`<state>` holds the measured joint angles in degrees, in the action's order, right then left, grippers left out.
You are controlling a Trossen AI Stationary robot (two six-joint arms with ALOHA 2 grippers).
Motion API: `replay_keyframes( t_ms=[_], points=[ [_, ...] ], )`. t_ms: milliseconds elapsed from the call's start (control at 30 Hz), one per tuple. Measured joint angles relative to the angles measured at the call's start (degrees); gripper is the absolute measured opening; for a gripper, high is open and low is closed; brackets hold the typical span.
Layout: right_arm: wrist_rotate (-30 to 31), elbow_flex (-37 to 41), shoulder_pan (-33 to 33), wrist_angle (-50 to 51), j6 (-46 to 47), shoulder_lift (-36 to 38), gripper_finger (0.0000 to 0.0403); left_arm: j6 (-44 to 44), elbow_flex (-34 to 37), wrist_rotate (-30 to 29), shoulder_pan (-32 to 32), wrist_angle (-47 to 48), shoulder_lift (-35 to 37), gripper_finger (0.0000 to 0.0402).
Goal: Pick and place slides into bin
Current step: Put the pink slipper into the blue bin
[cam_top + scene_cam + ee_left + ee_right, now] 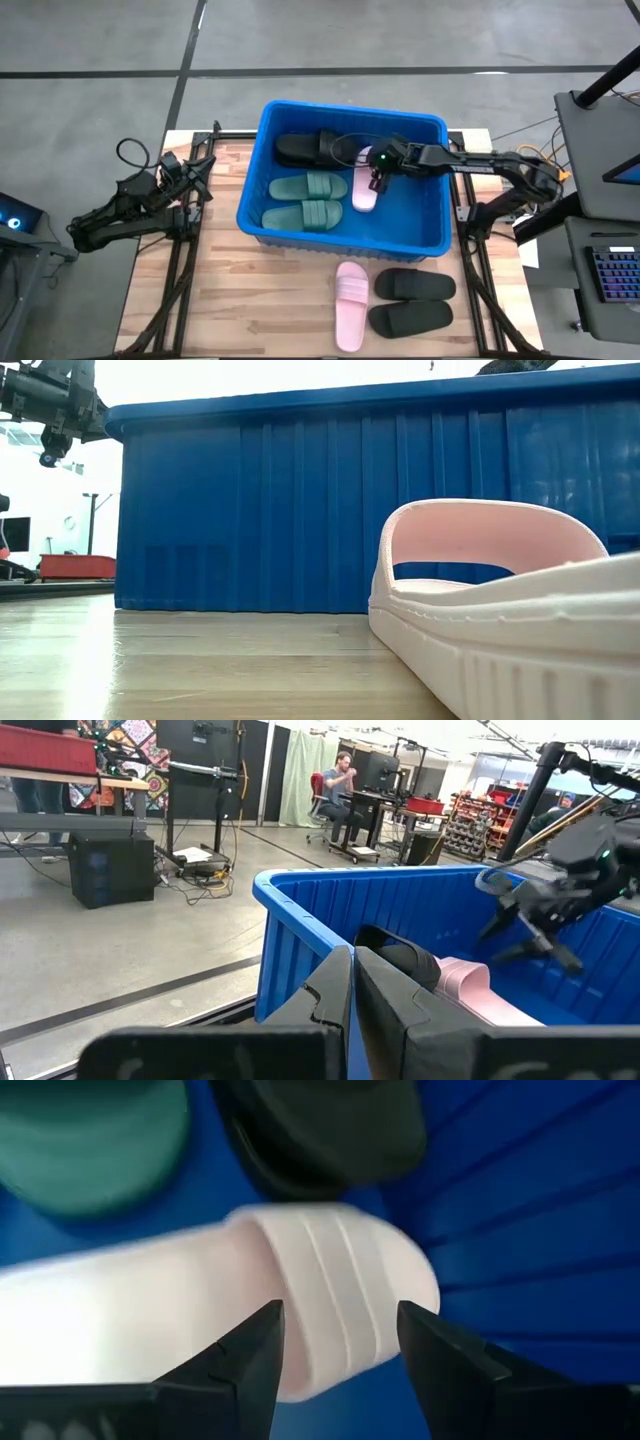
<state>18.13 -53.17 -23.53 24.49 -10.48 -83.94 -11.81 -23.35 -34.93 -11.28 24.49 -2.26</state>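
Blue bin (300, 115) near surface's (260, 310) far edge holds black slide (310, 150), dark green pair (305, 200), one pink slide (364, 192). Right end effector (377, 180) reaches into bin, fingers wide, poised just above pink slide's strap. Second pink slide (350, 305) and black pair (412, 302) lie on surface near front edge. Left end effector (195, 178) closed, empty, at surface's left edge.

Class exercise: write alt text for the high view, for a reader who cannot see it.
The right gripper hangs open over a pink rubber slide inside the large blue plastic bin, beside two dark green slides. One pink slide and two black slides wait on the wooden table.
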Motion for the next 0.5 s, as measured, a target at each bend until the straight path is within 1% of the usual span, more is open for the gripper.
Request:
replay_keyframes(
  t_ms=[167, 267, 400, 500],
  points=[
    [-1.2, 0.0, 0.0, -2.4, 2.7, 6.0, 0.0187, 0.0, 0.0, 0.0, 0.0, 0.0, 0.0, 0.0002],
    [-4.5, 0.0, 0.0, -5.7, 6.8, 10.5, 0.0187, 0.0, 0.0, 0.0, 0.0, 0.0, 0.0, 0.0002],
    [-9.4, 0.0, 1.2, -15.9, 13.6, 17.8, 0.0187, 0.0, 0.0, 0.0, 0.0, 0.0, 0.0, 0.0002],
    [-11.7, 0.0, 3.0, -24.8, 15.3, 22.3, 0.0187, 0.0, 0.0, 0.1, 0.0, 0.0, 0.0, 0.0002]
  ],
)
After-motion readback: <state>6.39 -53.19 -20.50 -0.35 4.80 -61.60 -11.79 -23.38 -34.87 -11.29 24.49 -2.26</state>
